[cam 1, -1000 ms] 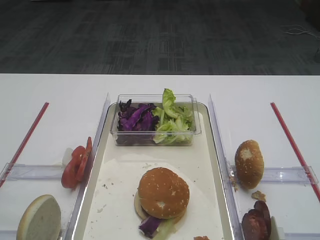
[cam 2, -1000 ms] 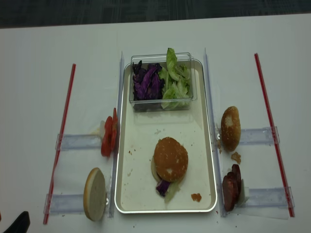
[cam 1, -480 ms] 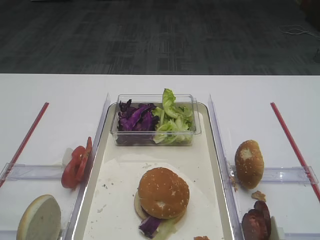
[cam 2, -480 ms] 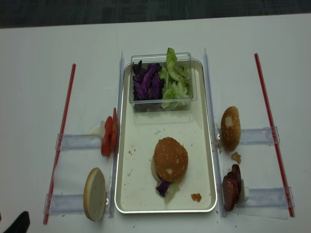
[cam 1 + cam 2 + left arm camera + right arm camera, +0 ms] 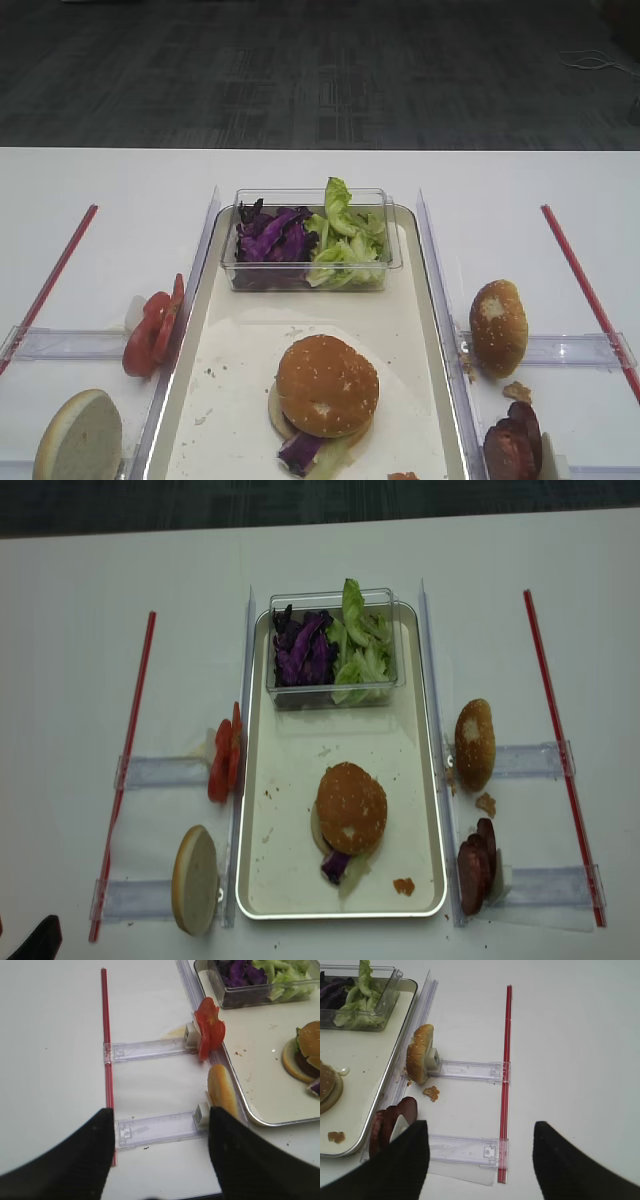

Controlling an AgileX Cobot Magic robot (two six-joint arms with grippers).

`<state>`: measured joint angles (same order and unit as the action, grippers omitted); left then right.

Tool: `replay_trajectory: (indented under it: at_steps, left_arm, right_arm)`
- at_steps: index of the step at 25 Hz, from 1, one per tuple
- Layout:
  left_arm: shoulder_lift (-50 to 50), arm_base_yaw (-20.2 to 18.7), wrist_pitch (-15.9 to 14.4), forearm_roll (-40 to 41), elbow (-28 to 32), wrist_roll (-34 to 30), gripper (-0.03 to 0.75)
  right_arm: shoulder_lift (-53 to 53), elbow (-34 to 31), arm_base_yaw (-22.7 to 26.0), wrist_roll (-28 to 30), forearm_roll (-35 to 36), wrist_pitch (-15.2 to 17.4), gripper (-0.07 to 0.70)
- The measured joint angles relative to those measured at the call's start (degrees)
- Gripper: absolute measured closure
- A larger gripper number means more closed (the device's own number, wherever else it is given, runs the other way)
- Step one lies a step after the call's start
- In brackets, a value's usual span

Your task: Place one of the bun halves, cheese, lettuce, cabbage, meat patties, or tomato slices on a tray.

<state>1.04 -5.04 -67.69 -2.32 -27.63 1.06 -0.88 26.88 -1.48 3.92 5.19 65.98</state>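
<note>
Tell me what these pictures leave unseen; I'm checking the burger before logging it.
- Layers under the golden-brown sesame bun top: covered by it in both high views; purple cabbage shreds, pale green lettuce and the bottom bun stick out.
- Dark reddish-brown meat patties: partly behind the right gripper's finger in the right wrist view.
- Cream-white rectangular tray: near end cut off by the first high view's bottom edge.

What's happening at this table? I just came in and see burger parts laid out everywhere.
A two-armed robot is building a burger, and right now it holds nothing. The right gripper and left gripper both hang open short of the side holders. On the tray sits a stacked burger topped by a sesame bun half, purple cabbage poking out beneath. Tomato slices, meat patties and two more bun halves wait beside the tray.
</note>
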Motion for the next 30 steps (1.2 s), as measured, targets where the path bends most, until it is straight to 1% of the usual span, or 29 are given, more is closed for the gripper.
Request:
replay_trajectory:
  at_steps: [30]
  left_arm:
    - [0.0,0.0,0.0,0.0,0.0,0.0,0.32]
  right_arm:
    - [0.0,0.0,0.0,0.12,0.0,0.0,0.162]
